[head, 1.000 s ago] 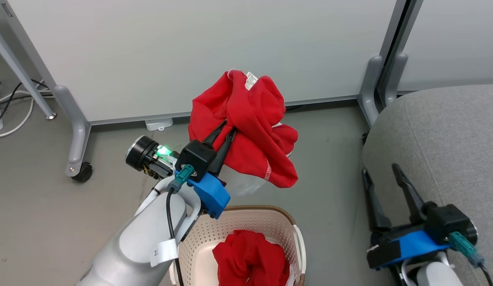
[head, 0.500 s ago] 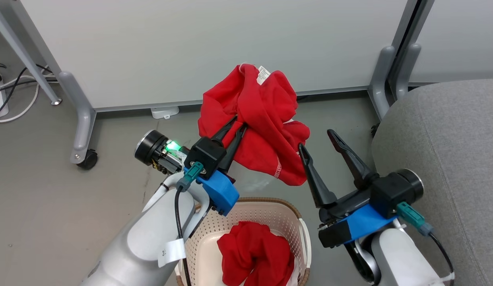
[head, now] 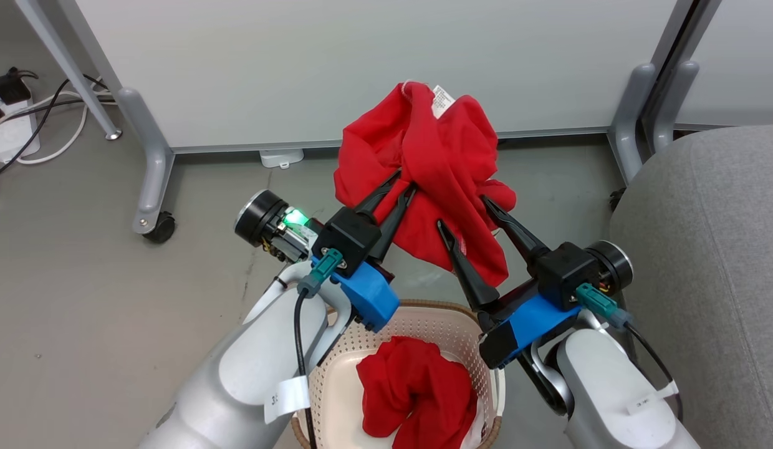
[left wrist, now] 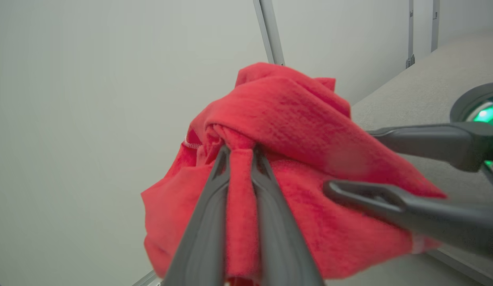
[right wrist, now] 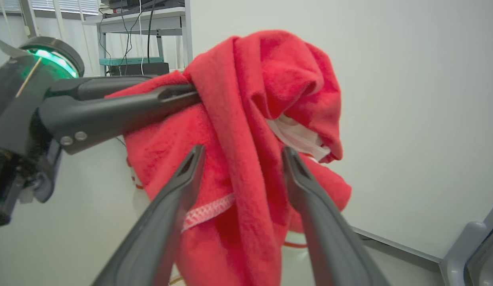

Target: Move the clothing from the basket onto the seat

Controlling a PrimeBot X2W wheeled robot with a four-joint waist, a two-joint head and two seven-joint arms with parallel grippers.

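- Hanging clear of the basket, one red garment is bunched in mid-air above the grey floor, beyond the basket's far rim and in front of the white partition panel.
- A white label shows at the top of the red garment. In the right wrist view, a strip of white-striped trim crosses its lower part and a white fabric part sits inside a fold.
- The left gripper is clamped on the red garment. In the left wrist view, its two fingers are drawn close with a ridge of cloth pinched between them.
- The right gripper is spread wide beside the left gripper, with one finger on each side of a hanging fold. The jaws are not closed on the cloth, and contact cannot be confirmed.
- A second garment, also red, lies crumpled inside the basket, below both grippers.
- The basket stands on the floor between the two pale forearms.
- The seat is to the robot's right, apart from the basket, and no red cloth lies on the part in view.
- A caster on a grey partition leg and some cables lie at the far left.
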